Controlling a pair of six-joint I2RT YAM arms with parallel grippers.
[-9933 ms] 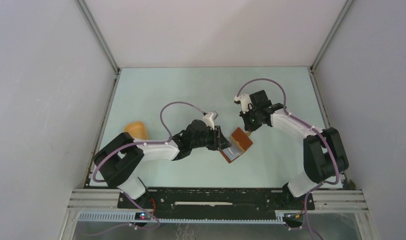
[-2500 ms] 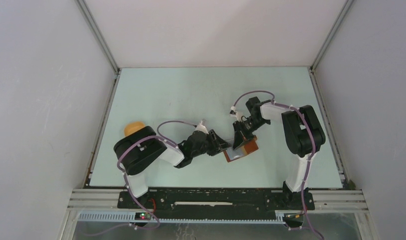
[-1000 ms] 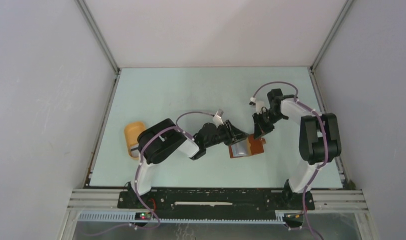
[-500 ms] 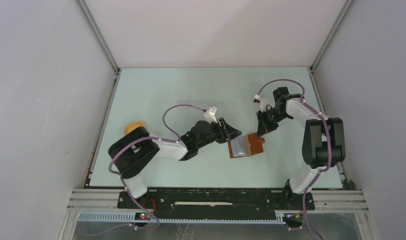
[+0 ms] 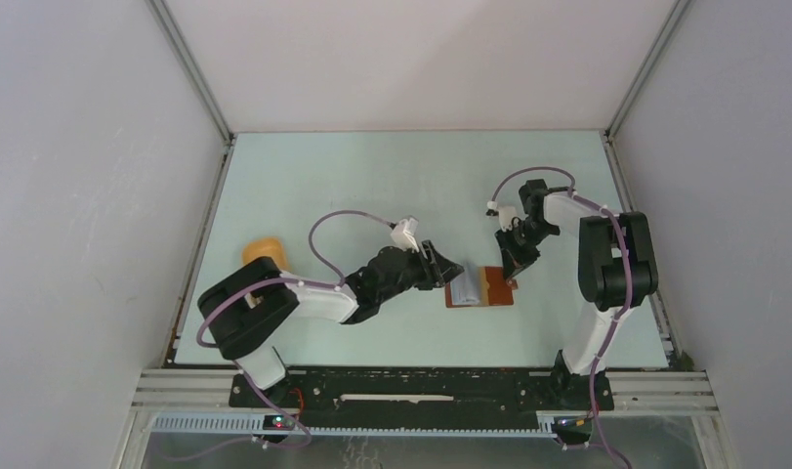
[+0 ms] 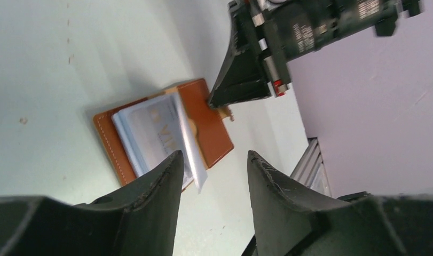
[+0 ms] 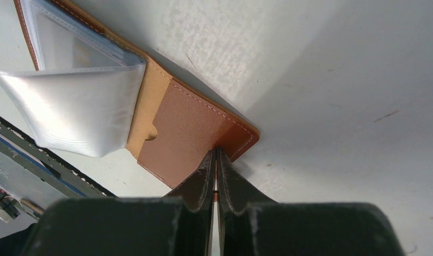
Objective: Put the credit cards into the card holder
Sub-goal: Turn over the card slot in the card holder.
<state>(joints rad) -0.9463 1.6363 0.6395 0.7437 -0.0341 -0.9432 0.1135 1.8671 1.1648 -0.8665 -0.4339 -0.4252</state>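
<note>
Card holder (image 6: pixel 211 130) lies open on the pale green table (image 5: pixel 372 186) between the two grippers. It is grained tan-brown leather with pale edge stitching, and its glossy clear sleeves fan over a pale credit card (image 6: pixel 150 125) whose gold lettering is too blurred to read. The right gripper (image 7: pixel 214 156) presses on the bare flap near its edge, fingers almost together, while the left gripper (image 6: pixel 214 160) hovers above, half-spread and empty.
</note>
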